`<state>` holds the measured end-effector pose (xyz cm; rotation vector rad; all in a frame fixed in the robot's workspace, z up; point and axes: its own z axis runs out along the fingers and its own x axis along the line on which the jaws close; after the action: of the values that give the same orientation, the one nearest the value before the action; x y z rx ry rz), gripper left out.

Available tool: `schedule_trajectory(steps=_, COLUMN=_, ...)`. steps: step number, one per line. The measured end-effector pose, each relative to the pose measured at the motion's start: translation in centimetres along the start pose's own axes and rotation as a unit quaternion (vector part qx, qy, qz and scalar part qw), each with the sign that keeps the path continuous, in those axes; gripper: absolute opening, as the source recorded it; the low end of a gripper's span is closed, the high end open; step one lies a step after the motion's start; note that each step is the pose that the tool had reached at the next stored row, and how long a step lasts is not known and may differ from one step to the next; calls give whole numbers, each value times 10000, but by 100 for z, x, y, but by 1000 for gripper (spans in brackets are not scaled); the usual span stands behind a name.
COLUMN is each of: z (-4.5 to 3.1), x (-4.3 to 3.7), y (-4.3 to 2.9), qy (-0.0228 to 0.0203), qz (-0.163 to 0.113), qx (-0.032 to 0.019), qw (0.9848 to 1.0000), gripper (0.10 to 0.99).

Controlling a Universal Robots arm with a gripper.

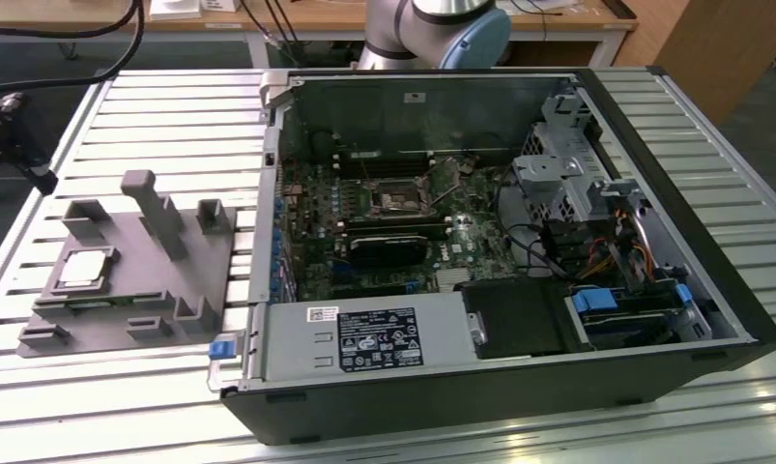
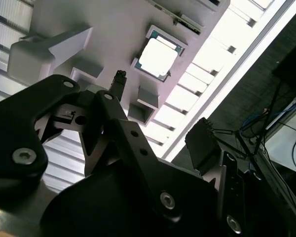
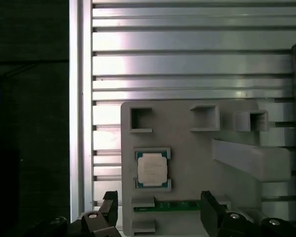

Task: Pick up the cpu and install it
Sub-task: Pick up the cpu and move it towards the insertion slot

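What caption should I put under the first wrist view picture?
Open gripper hovers over the cpu resting in the grey fixture.

A rounded silver-grey arm joint (image 1: pixel 407 27) with a pale blue end cap (image 1: pixel 475 37). Matt black, angular metal fingers (image 2: pixel 203 144) on jointed links, fastened by round silvery hex-socket screws (image 2: pixel 23 156).

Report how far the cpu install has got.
Nothing looks done: the cpu lies in its recess on the grey fixture. In hand: nothing; the gripper is open over the fixture, clear of the chip. Left: the pickup, and seating it in the motherboard socket inside the case.
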<state>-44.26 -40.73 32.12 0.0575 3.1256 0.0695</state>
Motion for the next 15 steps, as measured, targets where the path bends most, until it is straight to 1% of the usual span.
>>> schedule_trajectory(steps=3, z=56, x=1, y=-2, qy=-1, qz=-4, qx=0, qw=10000, gripper=761)
schedule_trajectory(steps=4, z=112, x=1, y=-6, qy=6, qz=-120, qx=-2, qw=9999, gripper=761)
schedule_trajectory(steps=5, z=170, x=2, y=-9, qy=23, qz=-354, qx=-5, qw=9994, gripper=761)
schedule_trajectory(steps=15, z=352, x=5, y=-18, qy=31, qz=-362, qx=-5, qw=9993, gripper=761)
